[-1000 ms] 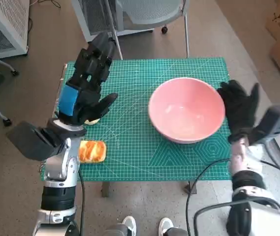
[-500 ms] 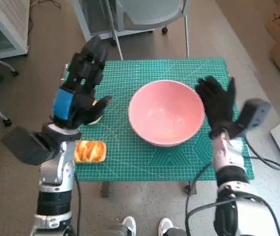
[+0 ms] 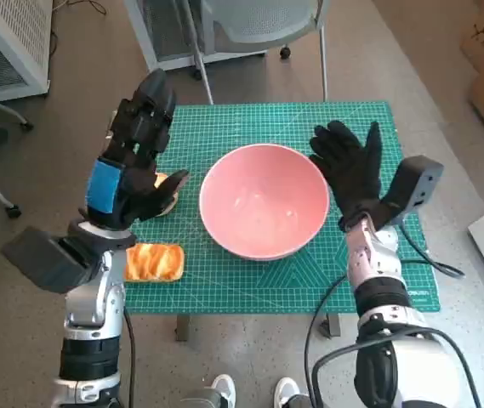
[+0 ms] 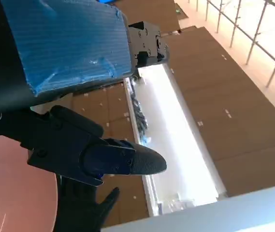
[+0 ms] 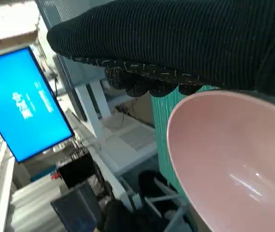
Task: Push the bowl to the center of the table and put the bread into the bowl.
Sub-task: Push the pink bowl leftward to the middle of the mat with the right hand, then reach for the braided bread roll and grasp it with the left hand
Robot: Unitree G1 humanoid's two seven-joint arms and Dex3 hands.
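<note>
Pink bowl near mid-table with the right robot hand flat against its right rim; bread lies untouched at the near left.

Left robot hand (image 3: 133, 166) is raised above the left part of the table (image 3: 310, 272), fingers spread wide, holding nothing; a small pale item (image 3: 167, 201) is partly hidden beneath it and cannot be identified. The bread (image 3: 153, 262), a golden bun, sits on the green mat near the near-left corner, apart from both hands and well clear of the bowl. The pink bowl (image 3: 264, 201) stands upright close to the table centre. The right robot hand (image 3: 348, 166), gloved, fingers extended and apart, grips nothing and lies along the bowl's right rim; the right wrist view shows the glove just beside that rim.
</note>
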